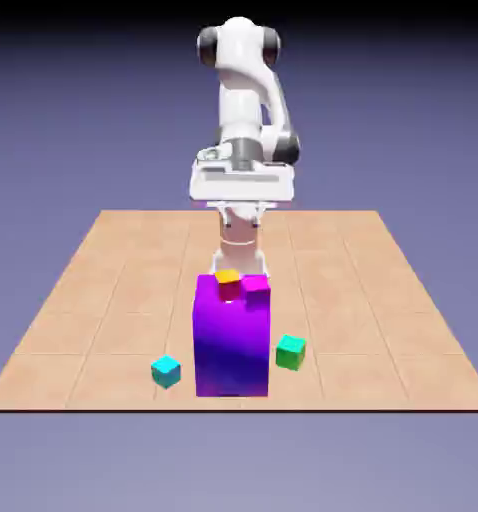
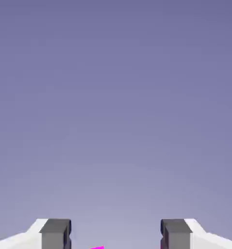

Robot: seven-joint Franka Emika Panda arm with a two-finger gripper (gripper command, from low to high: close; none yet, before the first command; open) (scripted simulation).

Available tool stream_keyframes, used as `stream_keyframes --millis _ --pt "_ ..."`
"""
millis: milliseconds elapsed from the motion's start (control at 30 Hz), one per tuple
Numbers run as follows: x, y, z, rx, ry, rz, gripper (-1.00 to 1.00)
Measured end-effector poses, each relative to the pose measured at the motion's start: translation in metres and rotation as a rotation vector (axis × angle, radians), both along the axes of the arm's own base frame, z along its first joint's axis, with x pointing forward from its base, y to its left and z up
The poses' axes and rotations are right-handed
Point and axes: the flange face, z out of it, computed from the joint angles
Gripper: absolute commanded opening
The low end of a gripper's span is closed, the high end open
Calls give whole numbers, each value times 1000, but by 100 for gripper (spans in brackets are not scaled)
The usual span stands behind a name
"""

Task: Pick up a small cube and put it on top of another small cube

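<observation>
the arm (image 1: 245, 110) stands folded at the far edge of the table (image 1: 103, 290), its hand held level behind a tall purple block (image 1: 231, 340). the claw (image 2: 115, 233) itself shows in the exterior view above that block and the small pieces on it. in the hand view its two grey fingertips (image 2: 55, 233) stand well apart with bare backdrop between them and nothing gripped, so the claw is open. only a thin magenta sliver (image 2: 97, 247) shows at the bottom edge of the hand view, between the tips; the rest of that view is plain blue-violet backdrop.

the small green cube (image 1: 290, 351) lies on the table just beside the purple block, on the exterior view's right, near the front edge. it is well apart from the claw, lower down and nearer the camera, with the block's upper part between them. it does not show in the hand view.

a cyan cube (image 1: 166, 371) rests on the table on the exterior view's left of the block, also near the front edge. on top of the block sit a small yellow cube (image 1: 227, 278) and a magenta cube (image 1: 255, 285), side by side and touching or nearly so.
</observation>
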Motion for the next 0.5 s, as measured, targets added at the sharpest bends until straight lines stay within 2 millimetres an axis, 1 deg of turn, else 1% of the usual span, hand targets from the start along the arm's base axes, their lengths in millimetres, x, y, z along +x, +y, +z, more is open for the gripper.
stream_keyframes --millis 133,267,400,500 --pt "-7 29 11 14 -52 -31 0" --pt "-14 58 16 25 -99 -59 0" --pt "-21 86 16 35 -142 -85 0" --pt "-27 106 12 40 -170 -104 0"
